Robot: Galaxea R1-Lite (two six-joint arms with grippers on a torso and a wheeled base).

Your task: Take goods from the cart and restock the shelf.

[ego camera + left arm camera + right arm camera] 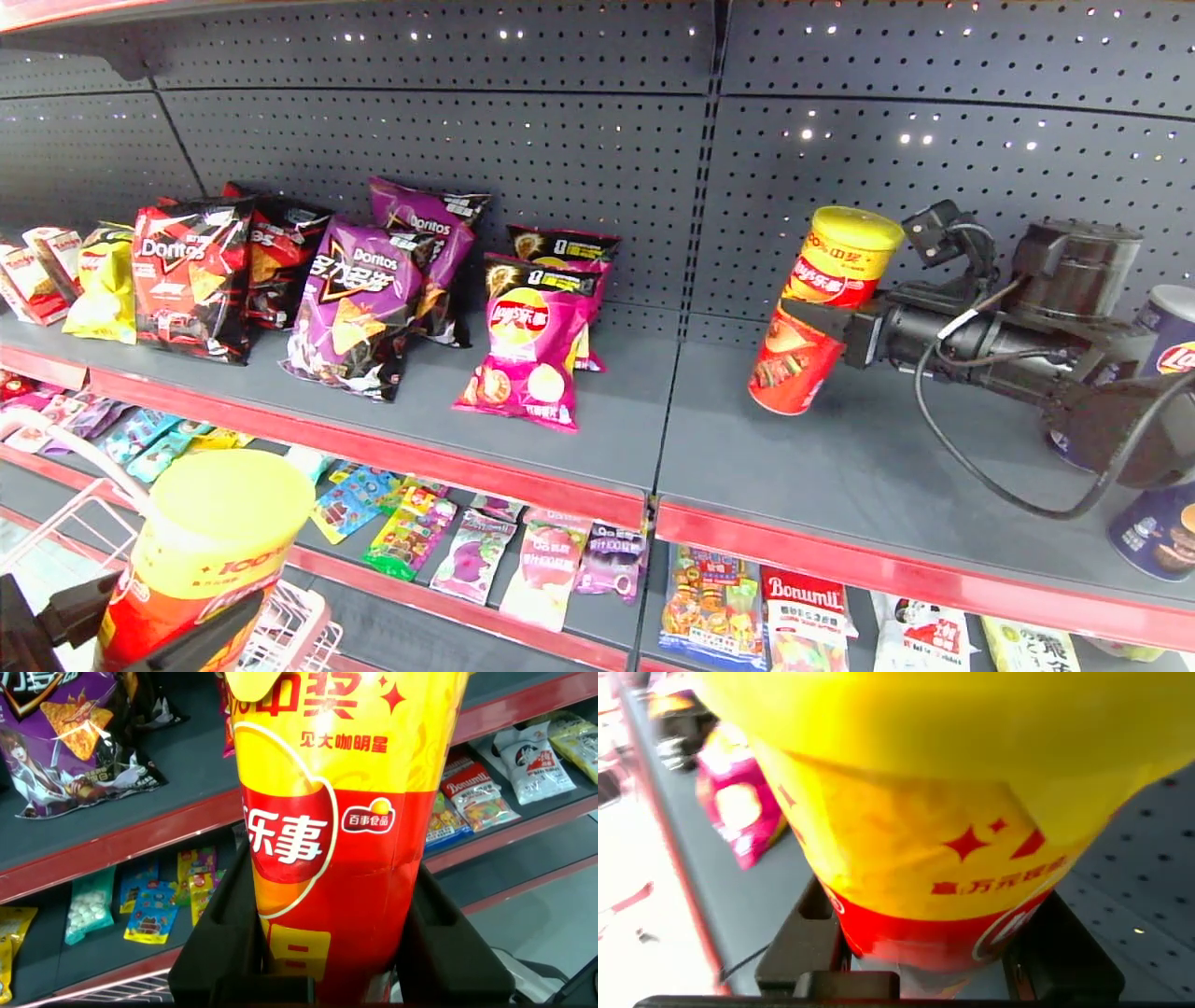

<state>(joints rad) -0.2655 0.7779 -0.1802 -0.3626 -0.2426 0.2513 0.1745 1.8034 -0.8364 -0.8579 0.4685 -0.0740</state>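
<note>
my right gripper is clamped around the middle of the tilted canister, a red and yellow chip tube with a yellow lid. it hangs over the right-hand bay of the grey shelf, lid leaning toward the pegboard back. its base sits low over the shelf board, and i cannot tell whether it touches. just beyond that arm, at the far right of the same board, 2 blue canisters stand upright.

my left gripper is down at the lower left, fingers closed on the middle of the cart-side canister, the same red and yellow kind, held upright just beside the pink wire cart.

on the left bay of the shelf i see a pink chip bag, a purple chip bag and a black and red chip bag, all leaning back and well apart from the tilted canister.
</note>
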